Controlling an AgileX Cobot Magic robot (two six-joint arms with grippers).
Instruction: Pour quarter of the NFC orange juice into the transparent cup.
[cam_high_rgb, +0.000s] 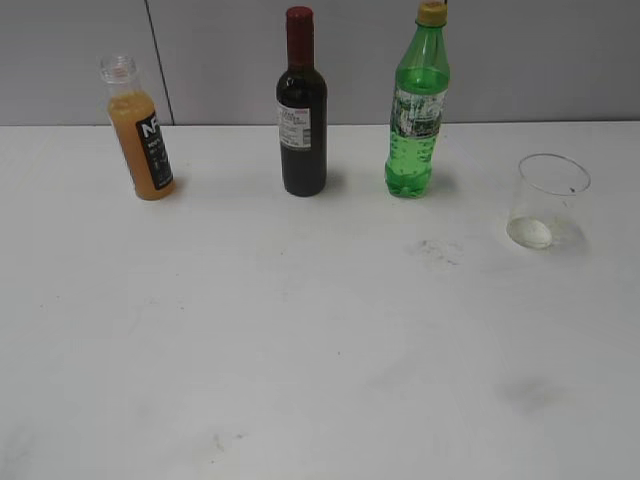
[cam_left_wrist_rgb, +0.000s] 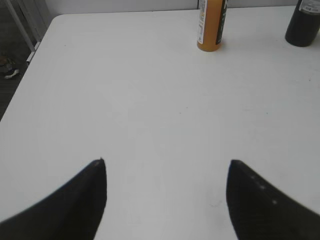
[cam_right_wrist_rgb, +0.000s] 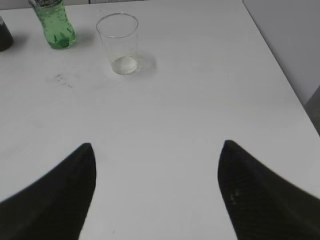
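Note:
The NFC orange juice (cam_high_rgb: 143, 140) is a small uncapped bottle with a black label, standing at the far left of the white table; it also shows in the left wrist view (cam_left_wrist_rgb: 210, 27). The transparent cup (cam_high_rgb: 546, 201) stands empty at the far right and shows in the right wrist view (cam_right_wrist_rgb: 119, 43). My left gripper (cam_left_wrist_rgb: 166, 165) is open and empty, well short of the juice. My right gripper (cam_right_wrist_rgb: 157, 146) is open and empty, well short of the cup. Neither gripper shows in the exterior view.
A dark red-capped wine bottle (cam_high_rgb: 301, 115) and a green soda bottle (cam_high_rgb: 417, 110) stand between the juice and the cup along the back. A grey wall runs behind the table (cam_high_rgb: 320, 340). The table's right edge (cam_right_wrist_rgb: 280, 70) lies well to the right of the cup.

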